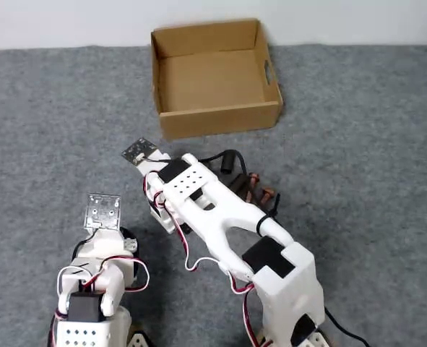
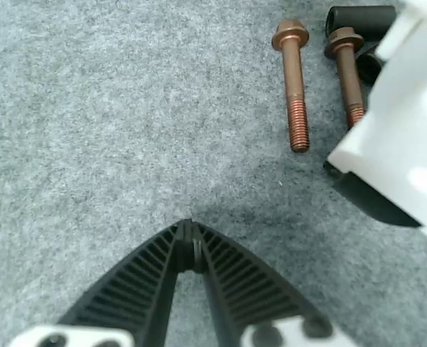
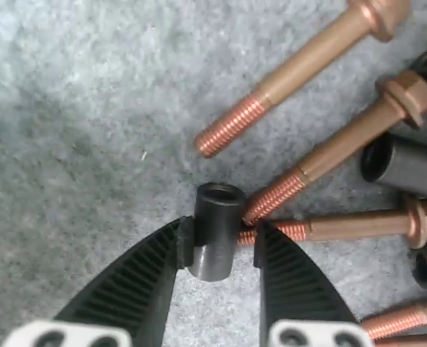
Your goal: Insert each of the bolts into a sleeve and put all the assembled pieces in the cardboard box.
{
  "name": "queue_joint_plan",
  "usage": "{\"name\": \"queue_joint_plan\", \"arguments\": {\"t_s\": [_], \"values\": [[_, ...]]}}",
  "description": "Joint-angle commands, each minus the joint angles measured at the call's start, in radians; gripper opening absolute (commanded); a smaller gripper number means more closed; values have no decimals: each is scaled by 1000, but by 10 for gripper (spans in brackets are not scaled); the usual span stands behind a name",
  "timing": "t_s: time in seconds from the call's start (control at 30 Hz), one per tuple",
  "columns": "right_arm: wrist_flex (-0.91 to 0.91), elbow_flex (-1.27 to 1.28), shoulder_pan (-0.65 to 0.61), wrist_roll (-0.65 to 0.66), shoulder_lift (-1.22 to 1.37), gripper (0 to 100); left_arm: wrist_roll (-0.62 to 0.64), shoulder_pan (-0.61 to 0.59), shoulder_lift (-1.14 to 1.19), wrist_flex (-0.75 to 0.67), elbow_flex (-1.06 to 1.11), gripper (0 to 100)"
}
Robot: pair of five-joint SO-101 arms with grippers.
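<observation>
My right gripper (image 3: pixel 219 244) is shut on a short black sleeve (image 3: pixel 216 230), which stands tilted between the two ribbed fingers just over the grey carpet. The threaded tips of two copper bolts (image 3: pixel 347 144) (image 3: pixel 343 228) lie right beside that sleeve, and a third bolt (image 3: pixel 300 72) lies farther off. More black sleeves (image 3: pixel 408 166) lie among the bolt heads. My left gripper (image 2: pixel 191 230) is shut and empty, low over bare carpet, short of two bolts (image 2: pixel 292 87) (image 2: pixel 347 72) and a sleeve (image 2: pixel 361 18). The cardboard box (image 1: pixel 220 119) stands open at the table's far side.
The right arm (image 1: pixel 206 206) stretches across the middle of the table and covers much of the pile of bolts (image 1: pixel 260 191). Its white body (image 2: pixel 401 123) rises close beside the left gripper. The left arm (image 1: pixel 101 260) sits near the front left. Grey carpet covers the table.
</observation>
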Motion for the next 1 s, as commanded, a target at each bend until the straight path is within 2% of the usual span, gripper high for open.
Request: {"name": "queue_joint_plan", "arguments": {"t_s": [0.0, 0.33, 0.67, 0.97], "values": [[36, -23, -18, 2, -10, 109, -2, -5, -9, 5, -12, 6], [125, -38, -42, 2, -73, 109, -2, -5, -9, 5, -12, 6], [105, -35, -90, 2, -67, 109, -2, -5, -9, 5, -12, 6], [111, -35, -19, 2, 54, 103, -2, -5, -9, 5, -12, 6]]}}
